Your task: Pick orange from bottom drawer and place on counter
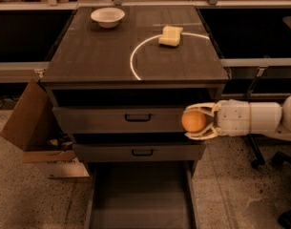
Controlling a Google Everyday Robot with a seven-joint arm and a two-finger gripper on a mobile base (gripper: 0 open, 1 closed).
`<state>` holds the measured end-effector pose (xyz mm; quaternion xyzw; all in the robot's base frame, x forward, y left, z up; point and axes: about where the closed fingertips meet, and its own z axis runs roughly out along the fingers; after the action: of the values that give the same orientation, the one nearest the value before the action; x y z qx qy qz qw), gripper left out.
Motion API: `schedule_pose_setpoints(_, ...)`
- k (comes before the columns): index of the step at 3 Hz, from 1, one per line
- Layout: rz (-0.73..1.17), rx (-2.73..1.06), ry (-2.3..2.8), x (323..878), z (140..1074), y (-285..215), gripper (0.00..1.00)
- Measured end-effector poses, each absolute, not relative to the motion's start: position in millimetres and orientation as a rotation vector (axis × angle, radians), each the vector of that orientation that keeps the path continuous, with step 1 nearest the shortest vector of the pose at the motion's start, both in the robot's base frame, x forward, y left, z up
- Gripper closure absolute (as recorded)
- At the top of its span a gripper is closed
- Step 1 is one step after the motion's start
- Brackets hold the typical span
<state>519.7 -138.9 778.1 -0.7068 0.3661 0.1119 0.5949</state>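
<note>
My gripper (pixel 195 121) reaches in from the right and is shut on the orange (pixel 193 121), holding it in the air in front of the right end of the top drawer front. The bottom drawer (pixel 140 194) is pulled out below, a grey flat-bottomed tray with nothing showing in it. The counter (pixel 102 51) is the dark wood-grain cabinet top with a white arc line, above and to the left of the orange.
A white bowl (pixel 108 16) sits at the counter's back left and a pale yellow sponge (pixel 170 35) at the back right. An open cardboard box (pixel 33 125) stands left of the cabinet. A chair base (pixel 274 161) is on the right.
</note>
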Motion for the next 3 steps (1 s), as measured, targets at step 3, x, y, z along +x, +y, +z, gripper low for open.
schedule_pose_setpoints(3, 0.221, -1.572, 0.796, 541.7, 865.5, -188.0, 1.0)
